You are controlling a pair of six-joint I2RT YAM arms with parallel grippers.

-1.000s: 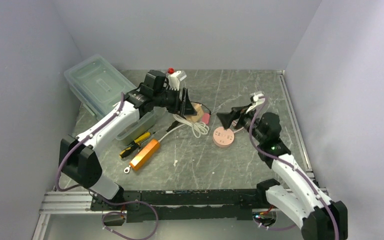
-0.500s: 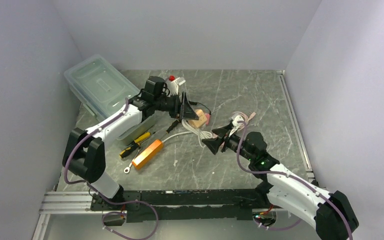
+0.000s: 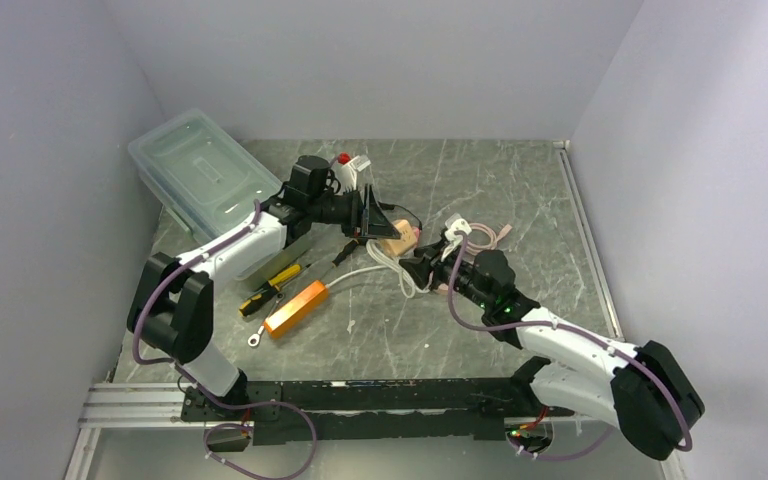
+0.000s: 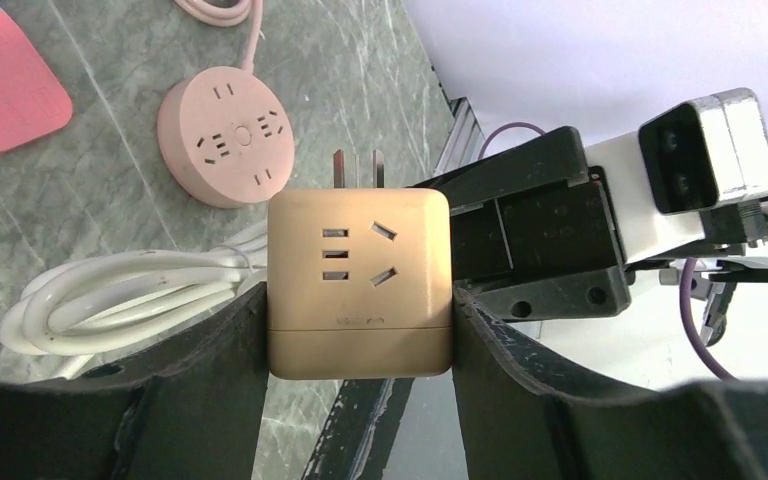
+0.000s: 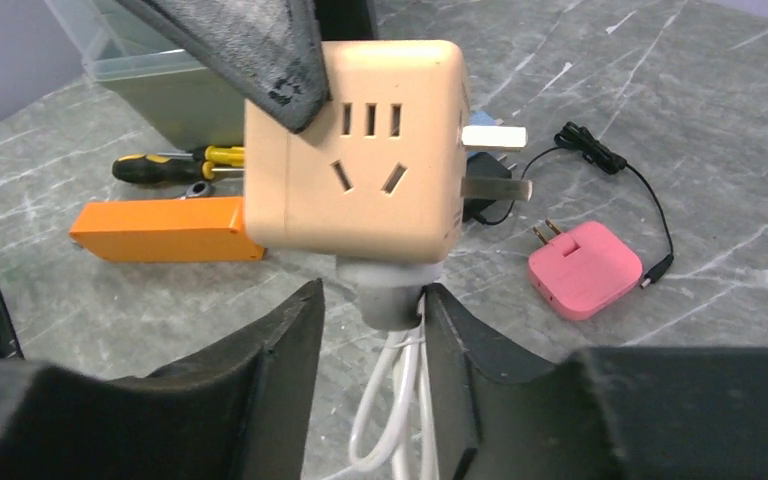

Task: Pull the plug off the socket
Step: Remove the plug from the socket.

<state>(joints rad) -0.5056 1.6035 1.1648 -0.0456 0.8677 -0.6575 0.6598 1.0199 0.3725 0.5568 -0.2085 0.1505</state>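
From above, the socket (image 3: 396,243) is seen clamped in the left gripper (image 3: 380,225). In the left wrist view, its faint lettering cannot be read. In the right wrist view, the plug (image 5: 390,293) is seated in it, its length pointed toward the right gripper (image 5: 375,310), whose fingers flank it; a grip cannot be confirmed.

One cube socket (image 4: 358,285), one grey plug (image 5: 390,290), one round pink socket (image 4: 225,140). One pink adapter (image 5: 585,268) and one orange box (image 5: 160,230).

top looks down; both wrists closely face socket (image 4: 358,270).
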